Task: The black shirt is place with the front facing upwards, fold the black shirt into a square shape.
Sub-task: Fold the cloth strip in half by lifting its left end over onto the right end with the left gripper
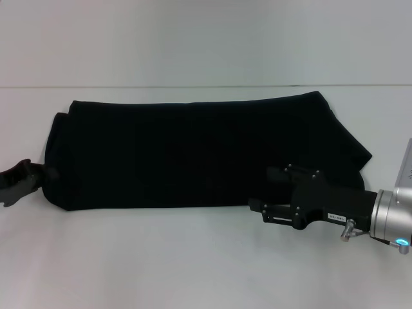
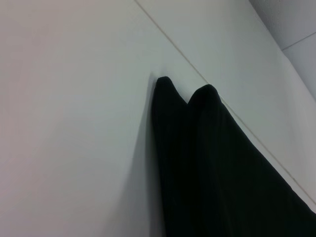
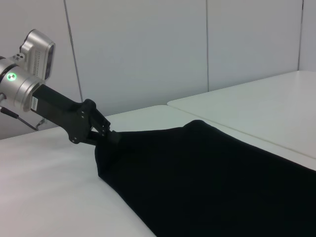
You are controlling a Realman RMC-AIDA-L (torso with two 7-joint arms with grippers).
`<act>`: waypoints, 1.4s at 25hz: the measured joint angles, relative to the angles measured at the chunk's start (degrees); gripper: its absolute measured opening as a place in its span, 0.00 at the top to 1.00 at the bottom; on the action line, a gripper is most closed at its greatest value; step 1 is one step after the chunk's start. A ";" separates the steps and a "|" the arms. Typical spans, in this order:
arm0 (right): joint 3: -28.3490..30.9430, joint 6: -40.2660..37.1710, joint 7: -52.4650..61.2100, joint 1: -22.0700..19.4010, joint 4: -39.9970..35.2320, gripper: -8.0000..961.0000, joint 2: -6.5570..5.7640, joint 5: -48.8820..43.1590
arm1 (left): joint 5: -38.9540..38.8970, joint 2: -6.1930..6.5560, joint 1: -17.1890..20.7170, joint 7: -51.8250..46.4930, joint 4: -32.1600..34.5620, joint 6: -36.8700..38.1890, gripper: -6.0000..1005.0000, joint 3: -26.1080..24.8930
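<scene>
The right pincer (image 1: 261, 209) sits low at the near edge of the black shirt (image 1: 193, 154), toward the robot's right end of the cloth. Its black body lies over the fabric and its tips are at the hem line; they are parted, not closed on cloth. Reaching in level with the table (image 1: 193, 257) suits taking hold of that near edge, which is probably why it is placed so.

The left pincer (image 3: 106, 134) is at the opposite end of the shirt. In the right wrist view its tips meet the corner of the cloth, and the fabric rises slightly toward them, so I judge it pinched shut on the shirt's end, though the contact itself is dark. Holding that corner would keep the long band taut and straight while the other arm works.

The shirt lies as a long, flat, dark band across the middle of the white table, lengthwise from left to right, already narrowed, with no lettering showing. Its right end slopes off at an angle. In the left wrist view two rounded folds of cloth stand up at its end.

By my reading, the lengthwise folds are done and a crosswise fold remains to make a square.
</scene>
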 joint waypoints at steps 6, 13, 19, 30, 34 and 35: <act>-0.19 -0.12 0.00 0.00 0.00 0.13 0.00 -0.02 | -0.36 0.25 -0.03 0.85 0.05 0.19 0.94 -0.25; 0.27 -0.82 0.00 -0.58 -0.15 0.13 -0.23 0.26 | -0.51 1.18 -0.12 0.50 1.30 0.50 0.98 -0.73; 1.11 -1.55 0.14 -1.68 -0.49 0.13 -0.36 0.38 | 0.22 3.17 0.54 -0.07 2.53 1.17 0.98 -4.06; 3.55 -2.95 0.17 -3.57 -0.69 0.13 -0.54 0.43 | 5.64 6.06 1.14 -3.26 6.67 1.26 0.98 -11.32; 3.58 -2.95 0.17 -3.61 -0.71 0.13 -0.53 0.38 | 5.37 6.15 0.62 -3.20 6.46 1.97 0.98 -11.35; 3.59 -2.93 0.17 -3.63 -0.71 0.13 -0.53 0.37 | 5.13 6.18 0.24 -3.20 6.43 2.64 0.98 -11.36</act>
